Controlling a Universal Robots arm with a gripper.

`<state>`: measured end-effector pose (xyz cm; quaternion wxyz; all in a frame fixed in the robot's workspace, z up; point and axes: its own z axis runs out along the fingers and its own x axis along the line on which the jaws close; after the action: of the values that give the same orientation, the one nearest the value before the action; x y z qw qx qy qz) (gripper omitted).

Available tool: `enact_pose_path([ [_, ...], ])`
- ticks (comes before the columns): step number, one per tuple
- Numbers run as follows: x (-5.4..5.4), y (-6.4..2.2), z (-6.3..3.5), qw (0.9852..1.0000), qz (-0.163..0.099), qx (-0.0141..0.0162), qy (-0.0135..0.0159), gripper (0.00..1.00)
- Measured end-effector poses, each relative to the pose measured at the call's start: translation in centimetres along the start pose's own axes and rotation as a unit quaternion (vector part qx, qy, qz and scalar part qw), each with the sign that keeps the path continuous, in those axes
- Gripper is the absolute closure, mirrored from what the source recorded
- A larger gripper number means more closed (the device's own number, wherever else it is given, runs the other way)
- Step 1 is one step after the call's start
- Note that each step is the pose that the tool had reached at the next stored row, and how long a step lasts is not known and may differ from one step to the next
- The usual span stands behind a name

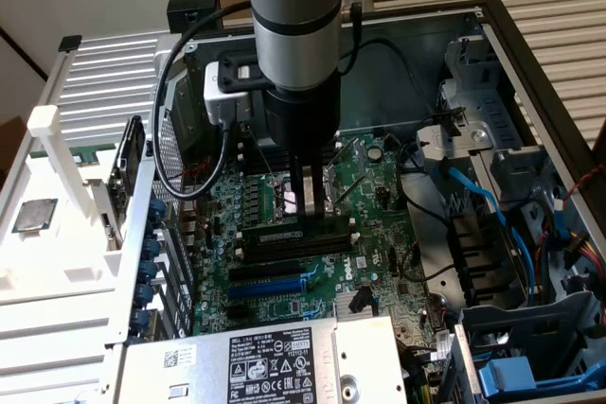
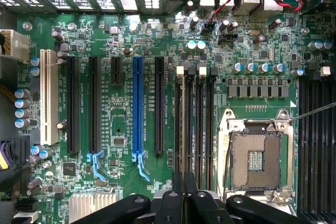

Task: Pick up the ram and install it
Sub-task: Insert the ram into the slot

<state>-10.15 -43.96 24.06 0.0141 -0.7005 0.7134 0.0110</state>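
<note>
Gripper (image 1: 305,211) low over black memory slots (image 2: 188,119), beside CPU socket (image 2: 257,157).

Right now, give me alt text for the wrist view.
Gripper hangs over the black memory slots of a green motherboard, beside an empty CPU socket. A blue slot lies on their other side.

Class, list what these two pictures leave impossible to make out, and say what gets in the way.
- Exterior view: what the gripper holds, if anything. Its own body covers the spot above the memory slots.
- Wrist view: one end of those slots, covered by the gripper.
- Exterior view: print on the power supply label, too small to read.
</note>
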Motion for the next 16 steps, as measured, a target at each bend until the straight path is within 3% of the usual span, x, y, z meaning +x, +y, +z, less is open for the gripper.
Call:
enact_pose_path([
  [16, 0.02, 0.05, 0.41, 1.0000, 0.000, 0.0000, 0.0000, 0.88],
])
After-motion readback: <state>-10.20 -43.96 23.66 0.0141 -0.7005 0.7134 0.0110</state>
